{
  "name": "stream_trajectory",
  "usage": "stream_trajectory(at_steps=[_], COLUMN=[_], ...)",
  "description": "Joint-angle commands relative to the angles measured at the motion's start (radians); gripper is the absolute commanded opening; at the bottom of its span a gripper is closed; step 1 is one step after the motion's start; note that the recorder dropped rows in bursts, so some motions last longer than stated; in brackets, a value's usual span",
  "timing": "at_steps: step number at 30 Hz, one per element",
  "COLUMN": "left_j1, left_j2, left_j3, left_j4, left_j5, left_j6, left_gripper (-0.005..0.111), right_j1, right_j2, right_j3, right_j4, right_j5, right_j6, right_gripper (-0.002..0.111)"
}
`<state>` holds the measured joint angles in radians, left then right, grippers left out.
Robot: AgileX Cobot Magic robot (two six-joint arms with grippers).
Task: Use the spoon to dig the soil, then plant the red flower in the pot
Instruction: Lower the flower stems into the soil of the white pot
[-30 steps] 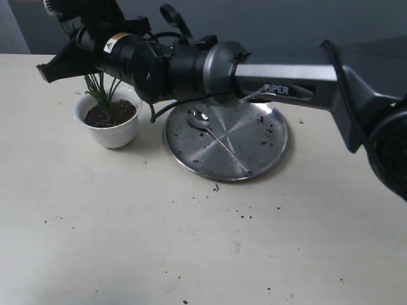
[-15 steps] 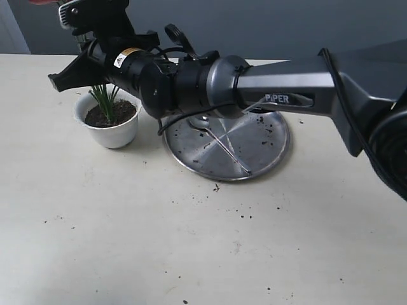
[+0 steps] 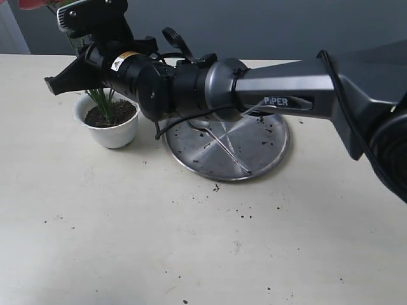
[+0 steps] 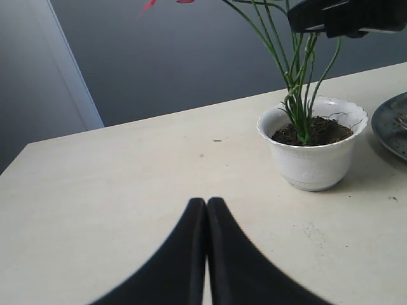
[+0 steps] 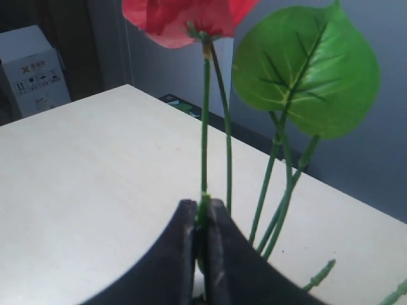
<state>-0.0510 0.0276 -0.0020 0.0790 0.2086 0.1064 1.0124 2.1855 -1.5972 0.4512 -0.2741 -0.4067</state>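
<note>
The white scalloped pot [image 3: 109,130] stands left of the steel plate, with dark soil [image 3: 117,114] inside. The red flower's green stems [image 3: 100,100] stand in that soil, and its bloom [image 3: 35,4] shows at the top left edge. My right gripper [image 5: 202,206] reaches across above the pot [image 4: 313,162] and is shut on one thin stem [image 5: 205,127], below the bloom [image 5: 184,19] and the broad leaf [image 5: 305,67]. The silver spoon [image 3: 219,141] lies on the plate. My left gripper [image 4: 206,204] is shut and empty, high over the table, apart from the pot.
The round steel plate [image 3: 270,149] sits at mid-table with soil crumbs on it. Crumbs are scattered over the table in front of it [image 3: 216,187]. The right arm's long body [image 3: 273,82] spans above the plate. A cardboard box [image 5: 32,63] stands beyond the table.
My right gripper has come down a little over the pot, still holding the stem. The red bloom has come into view at the top left. The stems stay in the soil.
</note>
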Motion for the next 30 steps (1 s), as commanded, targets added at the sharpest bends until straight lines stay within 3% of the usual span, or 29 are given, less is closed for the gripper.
stream_trajectory(at_steps=[1,8,19,30], left_j1=[-0.002,-0.002,-0.002,-0.002], left_j2=[-0.004,-0.004,-0.004,-0.004], left_j3=[0.002,0.002,0.002,0.002], left_j4=[-0.008,-0.008,-0.008,-0.008], left_j5=[-0.008,-0.008,-0.006,-0.006], left_j6=[-0.005,-0.005,-0.005,-0.005], left_gripper=[0.000,0.000,0.000,0.000], right_j1=[0.001,0.007,0.007,0.007], right_j2=[0.018,0.018,-0.073,-0.098], right_j3=[0.027,0.070,0.282,0.298], right_j4=[0.028,0.030,0.022,0.022], right_j5=[0.147,0.159,-0.002,-0.012], right_j6=[0.001,0.006,0.052,0.052], right_gripper=[0.000,0.000,0.000,0.000])
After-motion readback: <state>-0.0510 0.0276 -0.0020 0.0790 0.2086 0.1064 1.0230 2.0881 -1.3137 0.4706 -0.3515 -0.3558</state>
